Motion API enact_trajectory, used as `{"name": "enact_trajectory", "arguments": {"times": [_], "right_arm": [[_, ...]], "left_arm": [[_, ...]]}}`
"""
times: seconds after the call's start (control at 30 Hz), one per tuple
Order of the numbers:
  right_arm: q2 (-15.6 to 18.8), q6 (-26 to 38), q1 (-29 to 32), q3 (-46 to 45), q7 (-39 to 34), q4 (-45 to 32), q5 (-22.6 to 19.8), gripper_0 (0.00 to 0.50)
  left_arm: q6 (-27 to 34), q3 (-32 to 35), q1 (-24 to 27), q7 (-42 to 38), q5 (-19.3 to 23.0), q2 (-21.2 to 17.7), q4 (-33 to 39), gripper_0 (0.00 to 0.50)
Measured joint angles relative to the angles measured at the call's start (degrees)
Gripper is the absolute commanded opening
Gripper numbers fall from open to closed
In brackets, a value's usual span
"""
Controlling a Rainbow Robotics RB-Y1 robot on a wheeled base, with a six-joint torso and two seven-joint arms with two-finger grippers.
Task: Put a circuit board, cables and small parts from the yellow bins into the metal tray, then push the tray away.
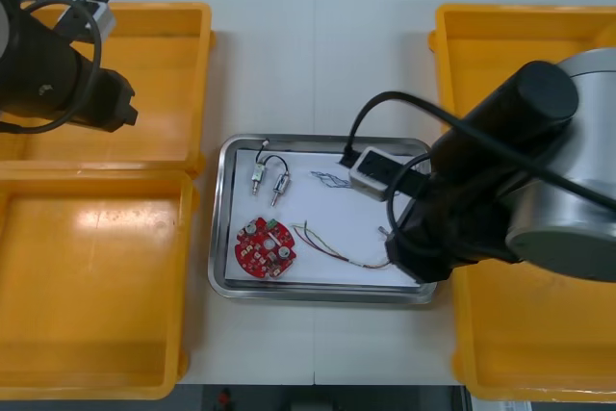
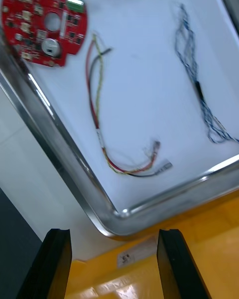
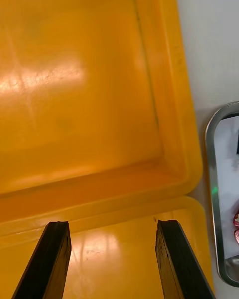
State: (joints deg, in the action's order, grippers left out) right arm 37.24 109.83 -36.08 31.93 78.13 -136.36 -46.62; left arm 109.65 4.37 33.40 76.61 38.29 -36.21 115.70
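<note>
From above, the tray (image 1: 218,228) sits between the bins (image 1: 96,286), with the board (image 1: 265,247), cables (image 1: 332,249) and small parts (image 1: 258,177) lying inside it. Up close, the right gripper (image 2: 113,239) is just off the tray's corner, with its fingers apart. The tray looks hard, shiny and slippery, so I think a flat push on its rim would work best. The left gripper (image 3: 112,229) hangs over the left bins, fingers apart, holding nothing.

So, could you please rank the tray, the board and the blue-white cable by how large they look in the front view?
1. tray
2. board
3. blue-white cable, thin and clearly smallest
</note>
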Motion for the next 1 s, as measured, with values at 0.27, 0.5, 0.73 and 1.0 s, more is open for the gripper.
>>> {"name": "enact_trajectory", "arguments": {"times": [0.27,0.5,0.73,1.0], "right_arm": [[-7.3,0.0,-5.0,12.3,0.5,4.9,3.5,0.500],[-7.6,0.0,-7.1,19.2,3.8,8.7,6.9,0.500],[-7.6,-4.3,-7.7,24.4,12.8,11.2,9.3,0.500],[-7.6,-8.4,-7.7,32.9,12.8,11.6,16.1,0.500]], "left_arm": [[0.0,6.1,-4.9,0.0,3.4,-2.4,0.5,0.500],[0.0,8.2,-8.3,0.0,3.4,-3.5,1.5,0.500],[0.0,9.9,-11.5,0.0,3.8,-4.5,1.6,0.500],[0.0,10.0,-13.5,0.0,5.7,-4.9,1.6,0.500]]}}
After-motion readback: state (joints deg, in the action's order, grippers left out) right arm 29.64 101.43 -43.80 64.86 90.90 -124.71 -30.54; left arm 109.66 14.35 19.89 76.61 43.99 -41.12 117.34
